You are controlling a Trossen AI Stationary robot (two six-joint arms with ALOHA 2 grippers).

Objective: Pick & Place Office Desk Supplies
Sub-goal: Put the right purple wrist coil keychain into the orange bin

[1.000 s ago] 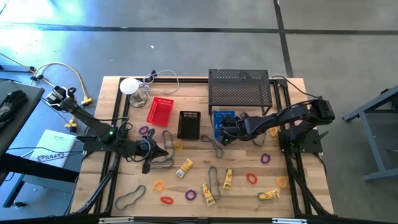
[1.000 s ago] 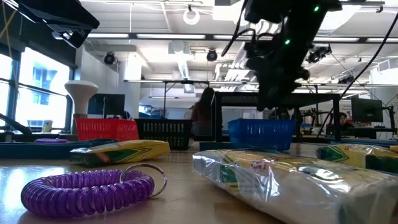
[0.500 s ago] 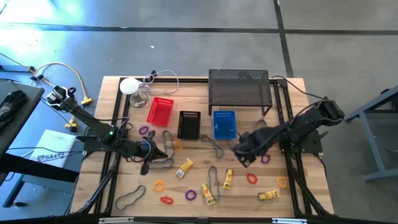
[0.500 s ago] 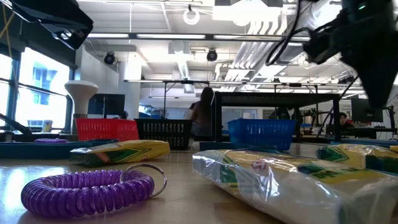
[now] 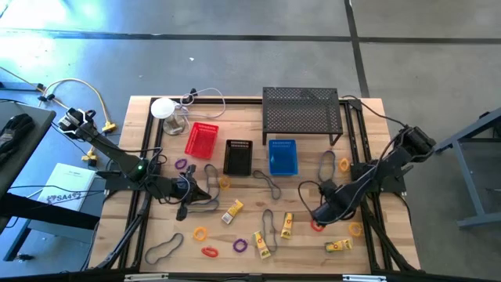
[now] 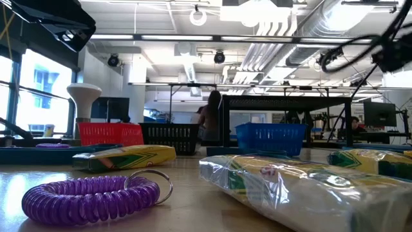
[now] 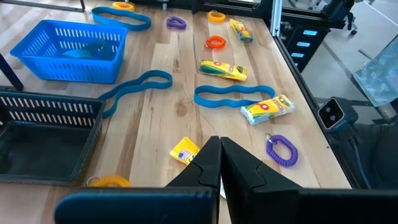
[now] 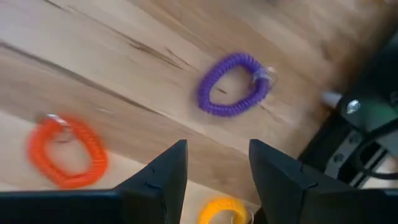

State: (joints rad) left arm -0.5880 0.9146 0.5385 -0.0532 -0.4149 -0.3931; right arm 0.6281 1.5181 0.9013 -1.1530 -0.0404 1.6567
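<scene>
R gripper point(image 5: 319, 217) part-open, empty, over worktop front-right. Orange coil ring point(image 8: 67, 151) just beside my tips; purple ring point(image 8: 233, 84) farther ahead. L gripper point(image 7: 219, 163) closed, empty, well apart.

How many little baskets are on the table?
3. They sit in a row: the red basket at the left arm's end, the black basket in the middle, and the blue basket by the black mesh shelf. None seems hidden.
</scene>
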